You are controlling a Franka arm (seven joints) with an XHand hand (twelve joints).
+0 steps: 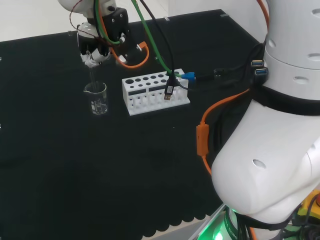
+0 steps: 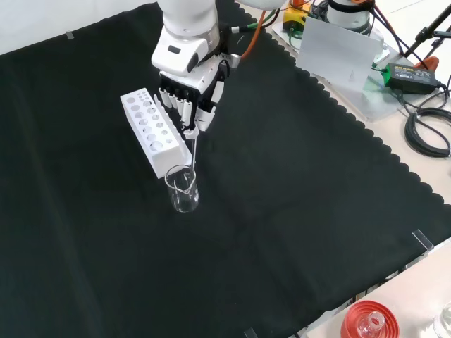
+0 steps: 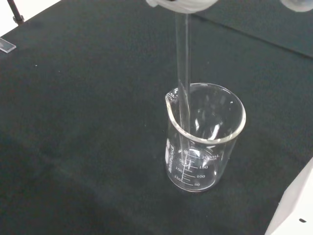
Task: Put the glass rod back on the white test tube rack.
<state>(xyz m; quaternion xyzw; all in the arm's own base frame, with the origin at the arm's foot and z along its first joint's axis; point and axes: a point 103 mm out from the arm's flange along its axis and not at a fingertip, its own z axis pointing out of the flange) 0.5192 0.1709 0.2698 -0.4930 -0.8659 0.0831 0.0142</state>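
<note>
A clear glass rod [image 3: 183, 63] hangs upright from the hand [image 2: 189, 95], whose fingers are curled round its top end. Its lower end reaches down inside a clear glass beaker [image 3: 204, 139] standing on the black cloth. In the head view the hand [image 1: 97, 47] is straight above the beaker [image 1: 97, 98], with the rod [image 1: 93, 75] between them. The white test tube rack [image 1: 155, 92] with its rows of round holes lies just right of the beaker in that view. In the front view the rack [image 2: 153, 130] sits left of the hand, and the beaker [image 2: 183, 189] stands at its near end.
A black plug and cables [image 1: 170, 92] hang in front of the rack's right part in the head view. An orange cable [image 1: 202, 135] trails over the cloth. A red ribbed stand with a flask [image 2: 368, 324] sits at the bench's near edge in the front view.
</note>
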